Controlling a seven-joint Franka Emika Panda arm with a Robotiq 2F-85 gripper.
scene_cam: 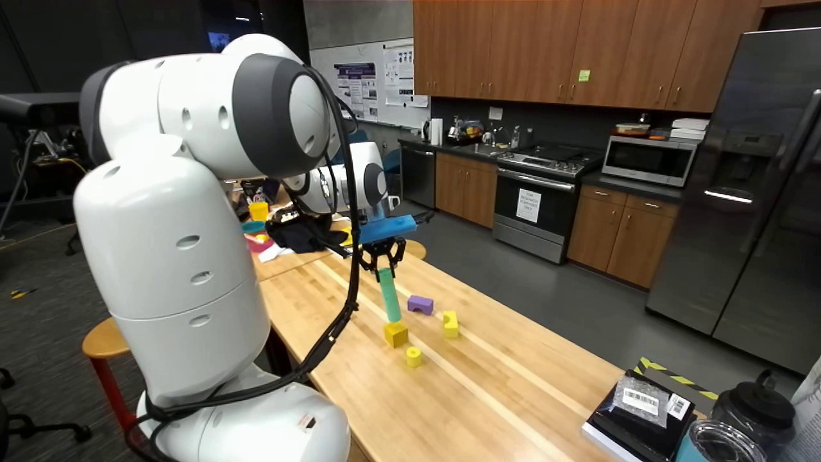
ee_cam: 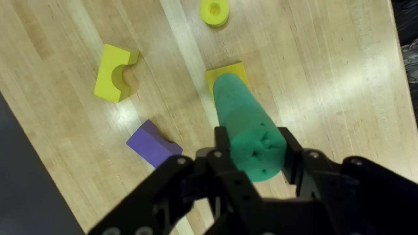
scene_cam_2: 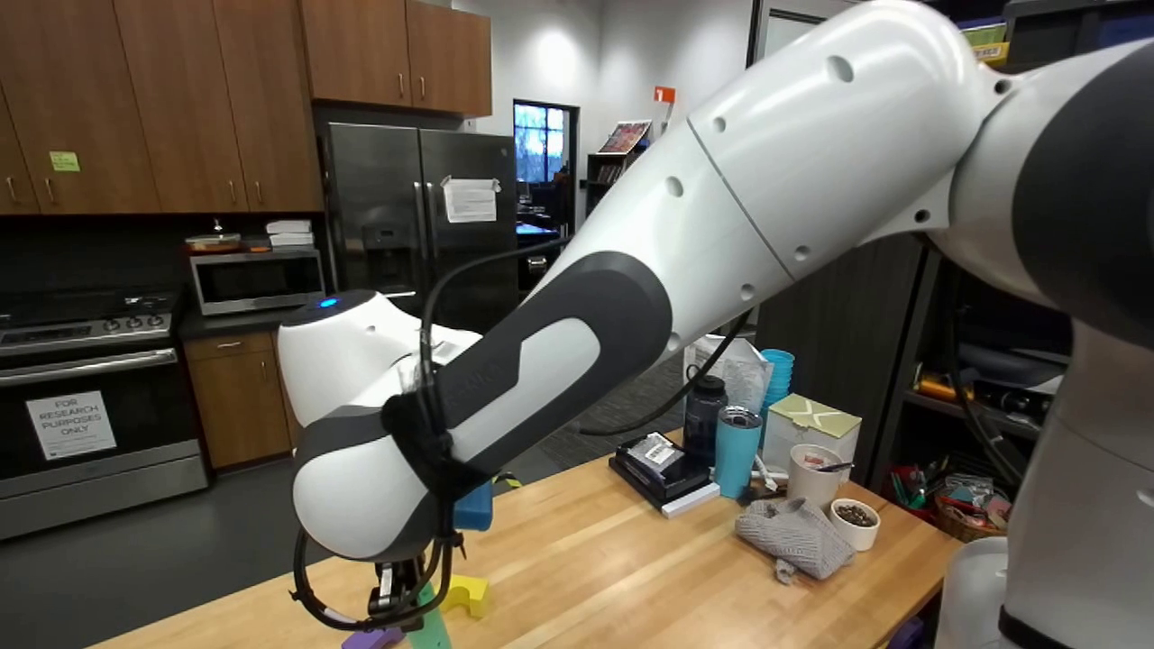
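Green, the slim cylinder (upper end pitted) is pinched by the gripper.

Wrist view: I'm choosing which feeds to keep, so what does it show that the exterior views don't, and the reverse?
Only the wrist view shows the pitted upper end of the green cylinder. Only the exterior views show the microwave and the refrigerator. All share the green cylinder in the gripper, the purple block, the yellow arch block and the wooden table.
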